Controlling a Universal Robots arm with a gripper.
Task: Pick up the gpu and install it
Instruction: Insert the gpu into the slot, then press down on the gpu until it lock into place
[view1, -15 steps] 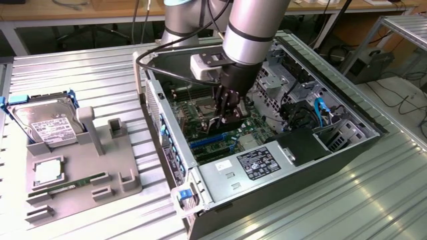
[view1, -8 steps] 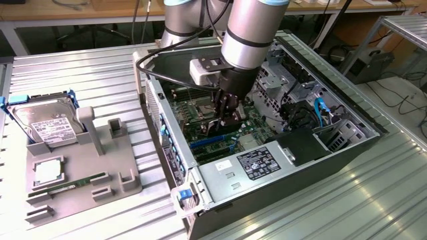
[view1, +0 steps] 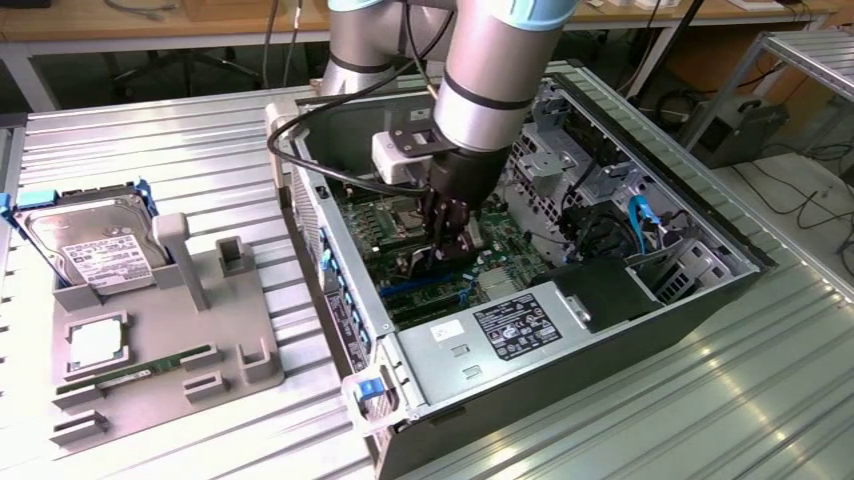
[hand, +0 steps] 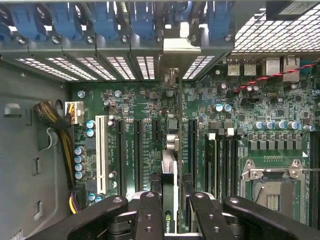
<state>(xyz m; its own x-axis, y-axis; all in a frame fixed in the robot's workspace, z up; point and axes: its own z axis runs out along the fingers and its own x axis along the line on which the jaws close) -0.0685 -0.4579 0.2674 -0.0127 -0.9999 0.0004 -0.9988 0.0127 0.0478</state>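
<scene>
My gripper (view1: 446, 238) is down inside the open computer case (view1: 694, 285), over the green motherboard (view1: 501, 255). It is shut on the gpu (view1: 434, 262), which looks like a dark card below the fingers. In the wrist view the gpu (hand: 170, 170) stands edge-on between the black fingers (hand: 150, 215), in line with a blue expansion slot (hand: 191, 145) on the motherboard (hand: 260, 107). Its silver end bracket (hand: 181, 46) reaches the row of rear slot openings with blue latches (hand: 142, 22). I cannot tell whether the card's edge is seated in the slot.
A grey fixture (view1: 220, 330) at the exterior view's left holds a silver hard drive (view1: 96, 250), a square chip (view1: 96, 345) and a narrow green memory stick (view1: 140, 368). Inside the case are the power supply (view1: 514, 330), an empty processor socket (hand: 270, 187), a white slot (hand: 102, 152) and yellow-black cables (hand: 65, 130).
</scene>
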